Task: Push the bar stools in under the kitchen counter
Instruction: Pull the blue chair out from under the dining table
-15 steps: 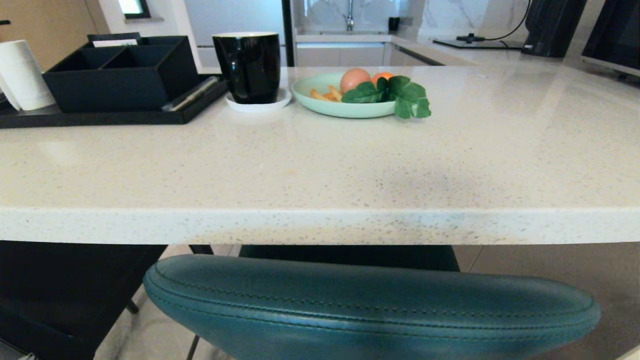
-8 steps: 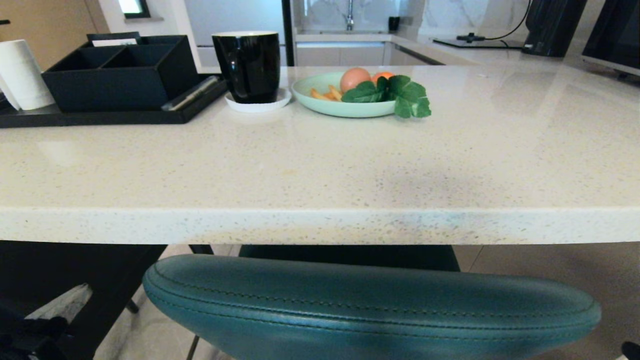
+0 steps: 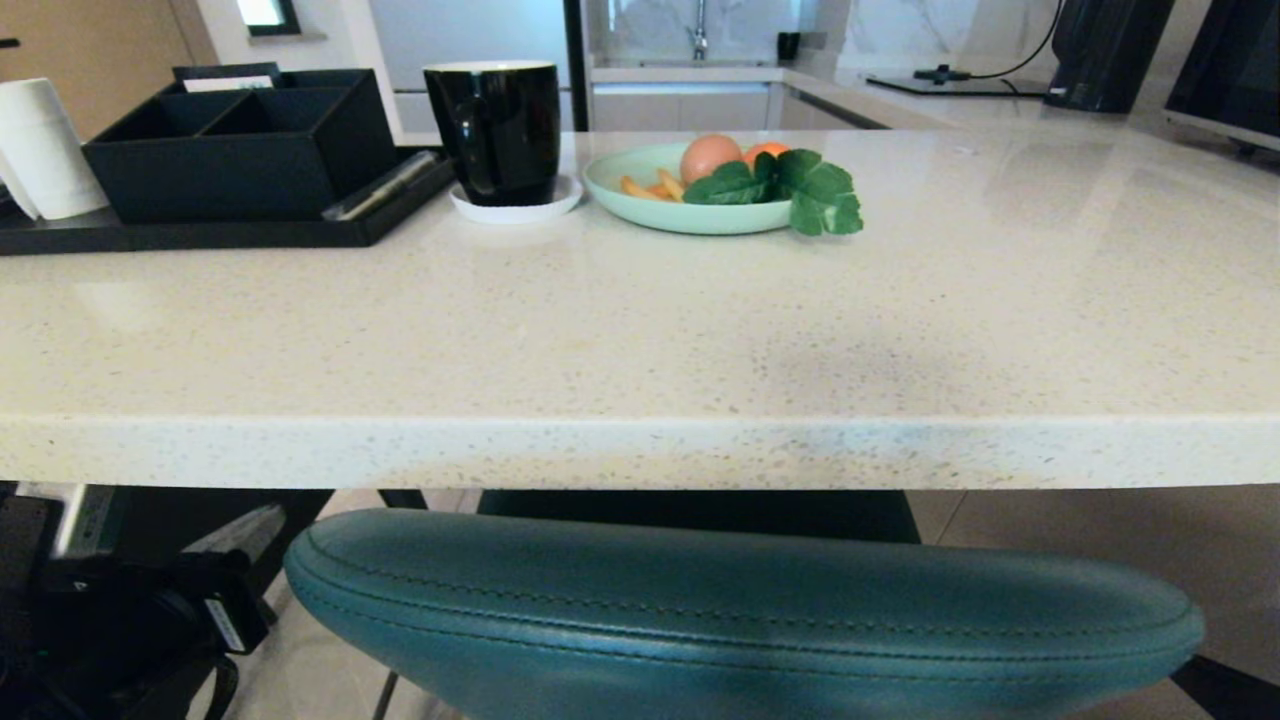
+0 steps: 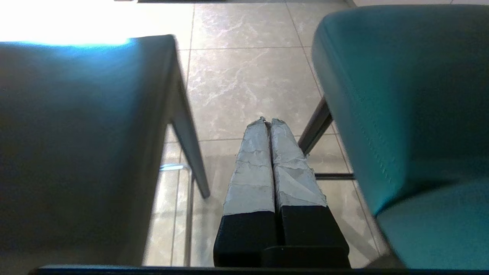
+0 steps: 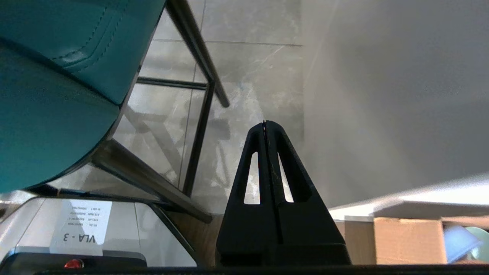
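The teal bar stool's curved back (image 3: 740, 620) fills the bottom of the head view, just in front of the kitchen counter's thick white edge (image 3: 640, 450), its seat dark beneath the slab. In the left wrist view my left gripper (image 4: 269, 121) is shut and empty, pointing forward, nearly level, between the grey stool (image 4: 76, 152) and the teal stool (image 4: 401, 114), touching neither. My right gripper (image 5: 264, 123) is shut and empty too, beside the teal stool (image 5: 46, 95) and its black legs (image 5: 198, 49), apart from them.
On the counter stand a black mug (image 3: 495, 130), a green plate of food (image 3: 690, 200), a black tray with organiser boxes (image 3: 230, 160) and a paper roll (image 3: 40, 150). A pale panel (image 5: 382, 95) rises right of my right gripper. My own base (image 5: 76, 229) lies below.
My left arm has moved into the head view's lower left corner, and a dark part of the right arm now shows at the lower right. Stool and counter have not moved.
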Controlling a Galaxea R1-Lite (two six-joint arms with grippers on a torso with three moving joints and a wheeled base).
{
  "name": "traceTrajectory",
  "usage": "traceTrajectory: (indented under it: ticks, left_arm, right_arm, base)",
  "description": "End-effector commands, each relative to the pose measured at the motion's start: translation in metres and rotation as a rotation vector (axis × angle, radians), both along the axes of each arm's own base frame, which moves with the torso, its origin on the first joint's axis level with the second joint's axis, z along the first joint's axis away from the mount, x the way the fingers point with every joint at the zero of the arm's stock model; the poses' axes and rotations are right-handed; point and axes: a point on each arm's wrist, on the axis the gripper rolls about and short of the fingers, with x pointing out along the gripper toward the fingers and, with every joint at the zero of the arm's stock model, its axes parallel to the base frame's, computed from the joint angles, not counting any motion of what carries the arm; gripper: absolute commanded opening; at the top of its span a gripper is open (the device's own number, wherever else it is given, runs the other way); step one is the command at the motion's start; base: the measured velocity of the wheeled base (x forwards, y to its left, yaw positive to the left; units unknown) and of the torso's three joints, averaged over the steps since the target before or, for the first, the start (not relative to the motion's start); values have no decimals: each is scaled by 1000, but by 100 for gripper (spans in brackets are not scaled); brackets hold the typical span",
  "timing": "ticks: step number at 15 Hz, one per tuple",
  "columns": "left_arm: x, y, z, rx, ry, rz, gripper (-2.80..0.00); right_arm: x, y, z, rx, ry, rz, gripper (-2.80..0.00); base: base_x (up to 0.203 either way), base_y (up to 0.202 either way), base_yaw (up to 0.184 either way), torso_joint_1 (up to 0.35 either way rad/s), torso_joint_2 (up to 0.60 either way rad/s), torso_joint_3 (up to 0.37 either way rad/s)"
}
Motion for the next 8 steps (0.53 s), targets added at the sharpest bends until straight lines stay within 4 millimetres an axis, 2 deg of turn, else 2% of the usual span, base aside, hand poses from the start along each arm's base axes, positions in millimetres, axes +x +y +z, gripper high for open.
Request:
traceTrajectory:
  ticks: [1, 5, 6, 8]
  left_arm:
    - [10, -11, -23, 25, 102, -18, -280]
    - [34, -34, -62, 95, 246, -9, -280]
    - [34, -41, -67, 101, 256, -17, -280]
    - [48, -46, -65, 86, 222, 11, -280]
  right_arm:
    - [13, 2, -9, -5, 72, 17, -280]
    - [38, 5, -10, -15, 71, 27, -280]
    - [44, 6, -10, -16, 67, 26, -280]
    - [62, 7, -7, -18, 58, 21, -280]
  base:
    - [0, 0, 0, 0, 0, 0]
    - [0, 0, 0, 0, 0, 0]
    - [0, 0, 0, 0, 0, 0]
    - [0, 0, 0, 0, 0, 0]
